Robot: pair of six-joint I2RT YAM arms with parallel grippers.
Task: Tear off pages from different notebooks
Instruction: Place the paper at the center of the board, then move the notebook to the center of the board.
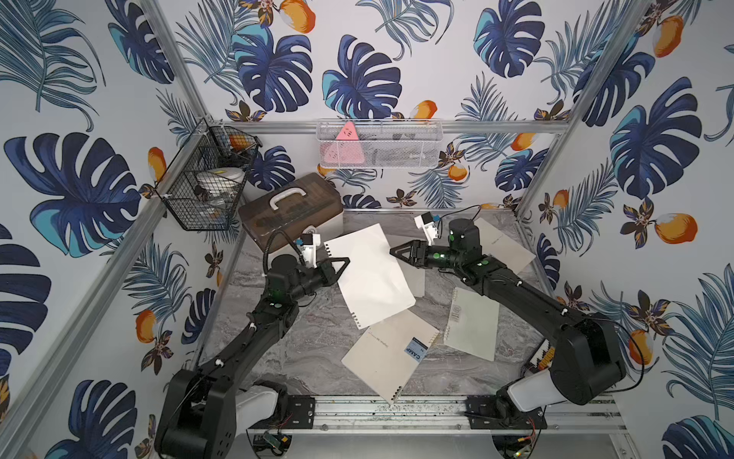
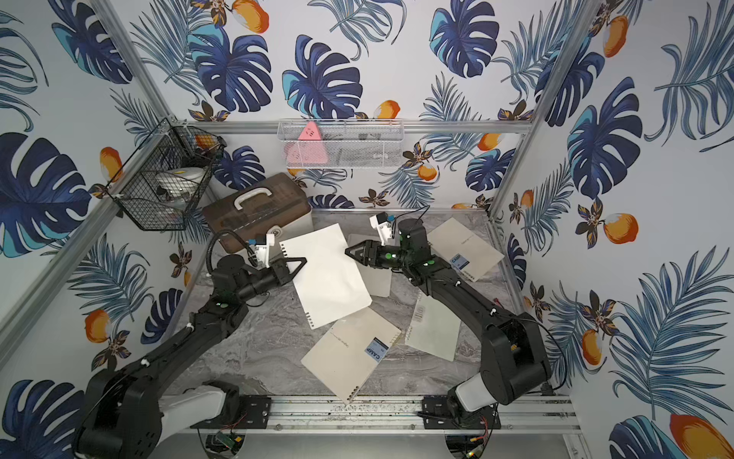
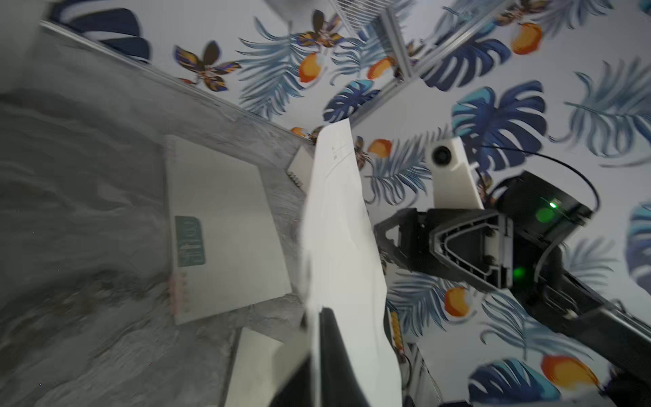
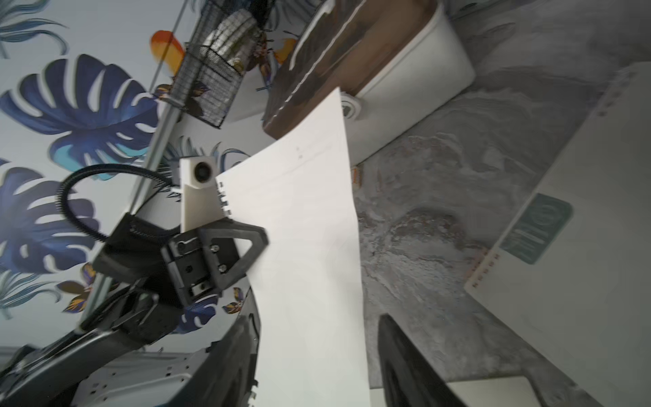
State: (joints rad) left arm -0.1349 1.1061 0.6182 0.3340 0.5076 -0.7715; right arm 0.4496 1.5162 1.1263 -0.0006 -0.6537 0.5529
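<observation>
While the left gripper (image 1: 344, 262) is pinching the torn page (image 1: 369, 278) aloft beside the box (image 1: 290, 212), the right gripper (image 1: 394, 251) is gaping, seemingly off it. Hand-over; next is calling for laying it clear of notebooks (image 1: 391, 357).

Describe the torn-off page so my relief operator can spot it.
Find the brown-lidded box at the back left of the table. Just in front is the page, lifted clear. Unlike the cream notebooks around it, it is bright white, unlabelled, coil-free and pinched by the left gripper.
</observation>
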